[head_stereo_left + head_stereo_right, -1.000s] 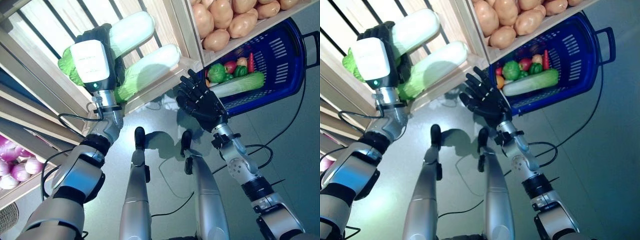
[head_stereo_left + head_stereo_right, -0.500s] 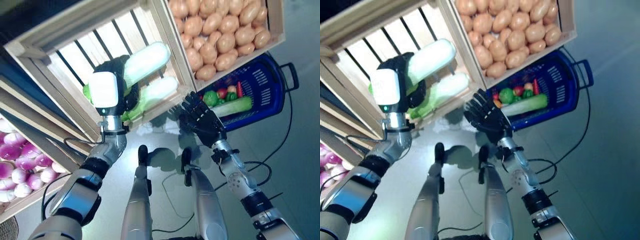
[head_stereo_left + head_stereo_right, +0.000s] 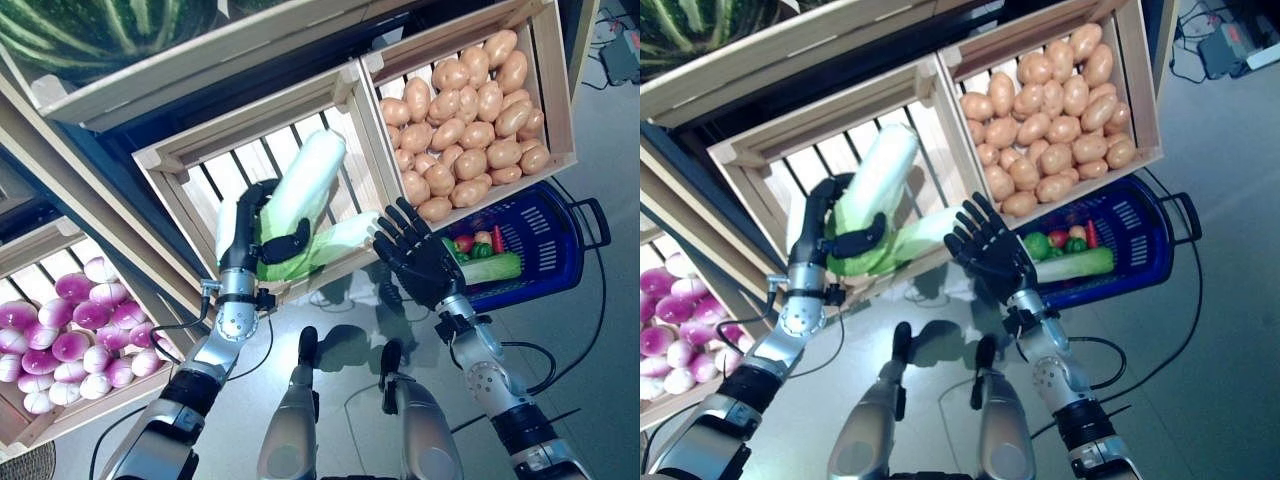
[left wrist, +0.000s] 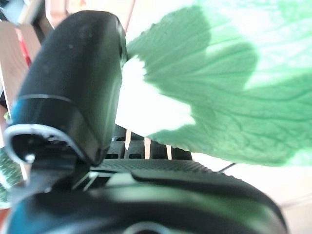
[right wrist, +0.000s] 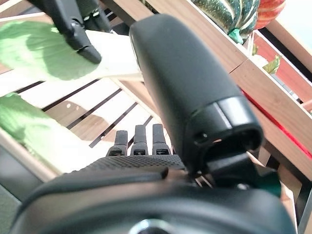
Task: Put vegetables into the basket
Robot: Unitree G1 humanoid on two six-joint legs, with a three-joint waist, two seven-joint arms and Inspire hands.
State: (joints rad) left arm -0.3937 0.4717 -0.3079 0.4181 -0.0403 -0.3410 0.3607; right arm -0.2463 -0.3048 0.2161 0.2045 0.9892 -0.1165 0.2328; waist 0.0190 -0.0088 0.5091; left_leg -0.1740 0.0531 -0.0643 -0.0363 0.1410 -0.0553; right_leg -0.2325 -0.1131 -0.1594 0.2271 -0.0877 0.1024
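My left hand (image 3: 252,232) is wrapped round a napa cabbage (image 3: 300,190) at its leafy green end, thumb across the front and fingers behind, so the pale stalk end sticks up and away from me, tilted over the slatted wooden crate (image 3: 190,168) it comes out of; I hold it low on the leaves, I judge, because that is the part nearest me and it leaves the long white body free to swing clear of the crate's front rail. A second cabbage (image 3: 335,240) lies in the same crate, just beside and below the one I grip, resting against the front edge. My right hand (image 3: 415,262) holds nothing, its fingers straight and spread, raised in front of the crate's right corner, near the lying cabbage without touching it, probably ready to steady or take the load. The blue basket (image 3: 565,255) sits on the grey floor (image 3: 600,400) under the crate of potatoes (image 3: 465,105), off to my right, and already holds a cabbage (image 3: 490,268) laid lengthwise with small peppers and tomatoes behind it, so my cabbage has to cross in front of me to reach it. To my left a lower crate holds purple onions (image 3: 65,330), and a green striped squash (image 3: 100,30) sits on the shelf above
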